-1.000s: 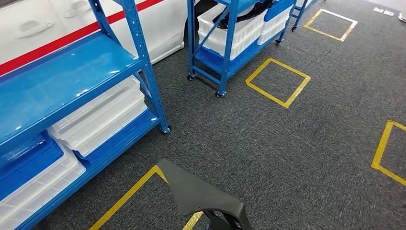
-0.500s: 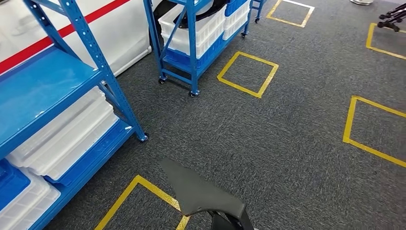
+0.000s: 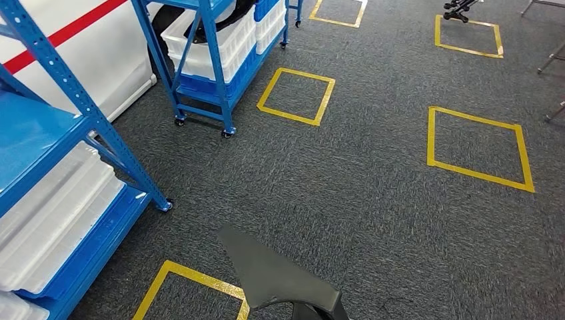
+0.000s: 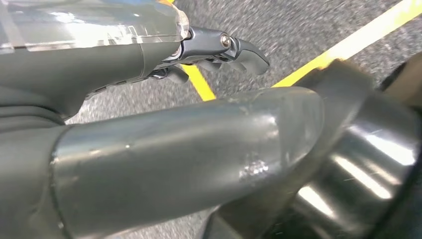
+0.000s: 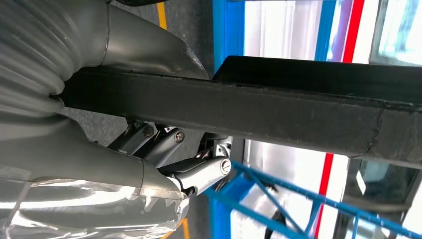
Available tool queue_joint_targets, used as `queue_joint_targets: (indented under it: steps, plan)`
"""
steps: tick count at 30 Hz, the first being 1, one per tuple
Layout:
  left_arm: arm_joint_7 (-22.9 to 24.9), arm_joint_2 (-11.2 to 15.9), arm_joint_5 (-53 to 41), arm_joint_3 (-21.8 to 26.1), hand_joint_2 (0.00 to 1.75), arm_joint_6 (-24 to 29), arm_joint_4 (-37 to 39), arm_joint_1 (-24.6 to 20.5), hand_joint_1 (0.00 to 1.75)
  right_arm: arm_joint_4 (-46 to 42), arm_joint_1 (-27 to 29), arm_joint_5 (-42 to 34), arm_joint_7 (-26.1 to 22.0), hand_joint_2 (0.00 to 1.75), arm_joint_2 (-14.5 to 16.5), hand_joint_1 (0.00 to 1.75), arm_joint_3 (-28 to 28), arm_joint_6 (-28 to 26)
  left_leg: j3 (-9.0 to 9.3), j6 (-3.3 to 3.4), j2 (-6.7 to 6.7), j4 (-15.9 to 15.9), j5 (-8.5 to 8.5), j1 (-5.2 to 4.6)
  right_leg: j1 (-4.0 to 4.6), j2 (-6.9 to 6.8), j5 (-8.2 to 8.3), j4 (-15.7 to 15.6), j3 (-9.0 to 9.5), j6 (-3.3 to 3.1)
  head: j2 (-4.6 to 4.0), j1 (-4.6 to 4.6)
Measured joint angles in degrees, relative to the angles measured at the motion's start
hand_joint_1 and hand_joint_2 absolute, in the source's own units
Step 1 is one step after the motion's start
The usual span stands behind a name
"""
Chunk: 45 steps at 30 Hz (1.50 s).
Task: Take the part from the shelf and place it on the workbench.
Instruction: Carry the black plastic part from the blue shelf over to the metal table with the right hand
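Note:
The part [image 3: 273, 273] is a dark grey, flat, pointed panel at the bottom middle of the head view, carried above the carpet. In the right wrist view its black edge [image 5: 278, 109] runs across the picture, and my right hand [image 5: 149, 154] grips it between the thumb and the fingers [image 5: 199, 172]. My left hand [image 4: 149, 149] hangs over the carpet with its fingers [image 4: 234, 47] stretched away from the thumb and only floor between them. A dark curved piece [image 4: 338, 84] lies beyond the thumb; I cannot tell what it is.
A blue shelf [image 3: 86, 113] with white bins [image 3: 53, 213] stands at the left. A wheeled blue rack [image 3: 206, 100] holding white crates [image 3: 206, 47] is further back, before a white car [image 3: 80, 60]. Yellow tape squares [image 3: 480, 147] mark the grey carpet ahead and to the right.
The whole view has swung to the right: shelves and car slid left, more open carpet and tape squares came in. The part keeps its place at the bottom of the picture.

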Motion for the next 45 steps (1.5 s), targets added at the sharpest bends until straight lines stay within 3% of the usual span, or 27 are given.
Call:
queue_joint_targets:
  steps: [2,3,9,13,15,17,18,20,22,24,25,27,28,29,31,32,33,34,36,37,39,40,42,44,45]
  plan:
    - [0.01,0.01,0.00,0.00,0.00,0.00,0.00,-0.05,0.00,-0.02,-0.05,0.04,0.00,1.75,0.01,1.75,-0.06,0.00,0.24,-0.50,0.92,0.20,-0.36,-0.27,0.29,-2.09,1.41,-5.51,3.27,-0.37,0.00,-0.01]
    - [0.02,0.02,0.00,0.00,0.00,0.00,0.00,-0.05,0.00,-0.03,-0.08,0.04,0.00,1.75,0.01,1.75,-0.09,0.00,0.30,-0.68,1.12,0.29,-0.48,-0.41,0.43,-2.78,1.38,-6.42,3.78,-0.53,0.00,-0.02]
    - [0.02,0.02,-0.01,0.00,0.00,0.00,0.00,-0.03,0.00,-0.03,-0.09,0.04,0.00,1.75,0.00,1.75,-0.11,0.00,0.28,-0.82,1.21,0.36,-0.59,-0.48,0.48,-2.67,1.51,-6.49,3.81,-0.64,0.00,-0.02]
    - [0.07,0.03,-0.11,0.00,0.00,0.01,0.00,-0.22,0.00,-0.22,0.11,0.04,-0.02,1.75,0.02,1.75,-0.30,0.03,0.71,-1.33,2.08,0.31,-0.73,-0.29,0.74,-1.29,1.50,-6.40,3.54,-1.19,0.00,-0.02]
    - [-0.02,0.05,-0.27,0.00,0.00,0.02,0.00,-0.27,0.00,-0.42,0.28,0.05,-0.02,1.75,0.02,1.75,-0.49,0.20,-2.09,-2.25,-0.84,7.23,-4.41,0.06,0.74,1.26,1.82,-6.69,3.38,-2.16,0.00,-0.02]
    - [-0.23,0.06,-0.55,0.00,0.00,0.02,0.00,-0.14,0.00,-0.55,0.38,0.07,-0.02,1.75,0.00,1.75,-0.57,0.49,-5.36,-2.79,-4.52,13.96,-6.56,0.34,0.63,4.50,2.13,-6.82,3.38,-2.89,0.00,-0.02]
    - [-0.31,0.06,-0.68,-0.01,0.00,0.02,0.00,-0.12,0.00,-0.55,0.40,0.07,-0.02,1.75,0.00,1.75,-0.58,0.60,-5.28,-2.68,-4.97,13.13,-4.93,0.36,0.68,5.70,2.05,-6.62,3.40,-2.87,0.00,-0.02]
    - [-0.32,0.07,-0.90,-0.02,0.00,0.04,0.02,-0.08,0.00,-0.55,0.40,0.07,-0.02,1.75,0.00,1.75,-0.58,0.85,-2.63,-2.33,-7.36,6.21,-1.11,0.50,0.66,7.26,1.87,-6.21,3.30,-2.63,0.00,-0.02]
    - [-0.22,0.08,-0.99,-0.02,0.00,0.09,0.07,-0.04,0.00,-0.54,0.43,0.05,-0.01,1.75,0.01,1.75,-0.63,0.98,-1.20,-1.95,-9.39,2.42,-0.31,0.52,0.53,8.66,1.98,-5.92,2.74,-2.03,0.00,-0.03]
    - [-0.10,0.08,-1.01,-0.03,0.00,0.13,0.09,-0.17,0.00,-0.55,0.58,0.03,-0.02,1.75,0.07,1.75,-0.68,1.00,-0.86,-1.37,-8.77,1.61,-0.47,0.43,0.32,9.91,2.37,-6.04,2.18,-1.22,0.00,-0.03]
    - [-0.07,0.09,-1.01,-0.03,0.00,0.11,0.09,-0.20,0.00,-0.55,0.72,0.04,-0.02,1.75,0.11,1.75,-0.71,0.98,-0.70,-0.94,-8.03,1.19,-0.22,0.45,0.29,9.40,2.31,-5.91,2.00,-0.97,0.00,-0.02]
    - [0.01,0.13,-1.00,-0.04,0.00,0.03,0.09,-0.10,0.00,-0.55,0.79,0.15,-0.02,1.75,0.18,1.75,-0.74,0.95,-0.42,-0.06,-6.41,0.34,0.28,0.57,0.46,6.25,0.49,-3.20,0.66,-0.77,0.00,-0.02]
    - [0.06,0.14,-0.99,-0.04,0.00,-0.01,0.09,0.00,0.00,-0.54,0.75,0.20,-0.01,1.75,0.19,1.75,-0.76,0.94,-0.37,0.21,-5.51,0.18,0.37,0.43,0.47,4.22,-1.25,-0.20,-0.76,-0.76,0.00,-0.02]
    - [0.10,0.15,-0.99,-0.04,0.00,-0.05,0.09,0.09,0.00,-0.52,0.68,0.23,-0.01,1.75,0.20,1.75,-0.76,0.94,-0.44,0.39,-4.66,0.17,0.35,0.28,0.43,3.03,-3.05,3.34,-2.49,-0.67,0.00,-0.01]
    - [0.15,0.16,-0.98,-0.04,0.00,-0.11,0.10,0.16,0.00,-0.43,0.69,0.31,0.00,1.75,0.22,1.75,-0.76,0.95,-0.56,0.49,-2.93,0.20,0.19,0.03,0.21,2.19,-4.65,8.29,-4.83,-0.43,0.00,-0.01]
    - [0.17,0.16,-0.98,-0.04,0.00,-0.13,0.11,0.14,0.00,-0.37,0.74,0.34,0.00,1.75,0.22,1.75,-0.76,0.97,-0.56,0.46,-2.11,0.22,0.07,-0.02,0.13,1.95,-3.94,8.02,-4.58,-0.36,0.00,-0.01]
    - [0.19,0.17,-0.98,-0.04,0.00,-0.13,0.11,0.09,0.00,-0.31,0.77,0.35,0.00,1.75,0.22,1.75,-0.78,0.99,-0.47,0.37,-1.34,0.24,-0.07,-0.04,0.10,1.57,-2.41,5.65,-3.20,-0.34,0.00,-0.01]
    - [0.21,0.17,-0.98,-0.04,0.00,-0.12,0.11,0.04,0.00,-0.26,0.77,0.31,0.00,1.75,0.22,1.75,-0.80,1.01,-0.29,0.22,-0.61,0.25,-0.23,-0.06,0.12,0.68,-0.63,1.81,-0.94,-0.41,0.00,-0.01]
    - [0.29,0.17,-0.98,-0.04,0.00,-0.09,0.11,-0.01,0.00,-0.22,0.66,0.23,0.01,1.75,0.23,1.75,-0.84,0.95,0.17,-0.31,0.51,0.30,-0.62,-0.24,0.49,-1.27,1.36,-4.72,2.82,-0.73,0.00,-0.01]
    - [0.34,0.17,-0.98,-0.04,0.00,-0.07,0.11,-0.05,0.00,-0.20,0.62,0.22,0.01,1.75,0.25,1.75,-0.86,0.84,0.40,-0.63,0.96,0.33,-0.77,-0.30,0.72,-1.76,1.54,-6.22,3.62,-0.93,0.00,-0.02]
    - [0.40,0.17,-0.98,-0.04,0.00,-0.03,0.11,-0.32,0.00,-0.17,0.66,0.25,0.01,1.75,0.27,1.75,-0.86,0.43,0.85,-1.27,1.88,0.30,-0.95,-0.26,1.04,-0.93,1.53,-6.64,3.51,-1.39,0.00,-0.02]
    - [0.42,0.17,-0.98,-0.04,0.00,-0.02,0.11,-0.53,0.00,-0.16,0.73,0.28,0.01,1.75,0.27,1.75,-0.86,0.25,0.97,-1.60,1.93,0.45,-1.18,-0.13,0.96,-0.35,1.69,-6.87,3.54,-1.68,0.00,-0.02]
    - [0.40,0.17,-0.98,-0.04,0.00,-0.01,0.11,-0.62,0.00,-0.16,0.71,0.34,-0.01,1.75,0.27,1.75,-0.86,0.03,0.17,-2.21,-0.35,2.75,-2.98,0.12,0.64,0.88,2.13,-7.47,3.70,-2.31,0.00,-0.02]
    - [0.37,0.16,-0.98,-0.04,0.00,-0.04,0.11,-0.36,0.00,-0.14,0.57,0.39,-0.01,1.75,0.26,1.75,-0.85,-0.01,-2.87,-2.58,-3.61,9.38,-6.60,0.35,0.50,2.14,2.34,-7.69,3.73,-2.70,0.00,-0.02]
    - [0.37,0.16,-0.98,-0.04,0.00,-0.04,0.11,-0.25,0.00,-0.10,0.53,0.41,0.00,1.75,0.26,1.75,-0.85,-0.02,-4.73,-2.70,-4.31,13.17,-8.10,0.39,0.54,2.84,2.36,-7.67,3.70,-2.79,0.00,-0.02]
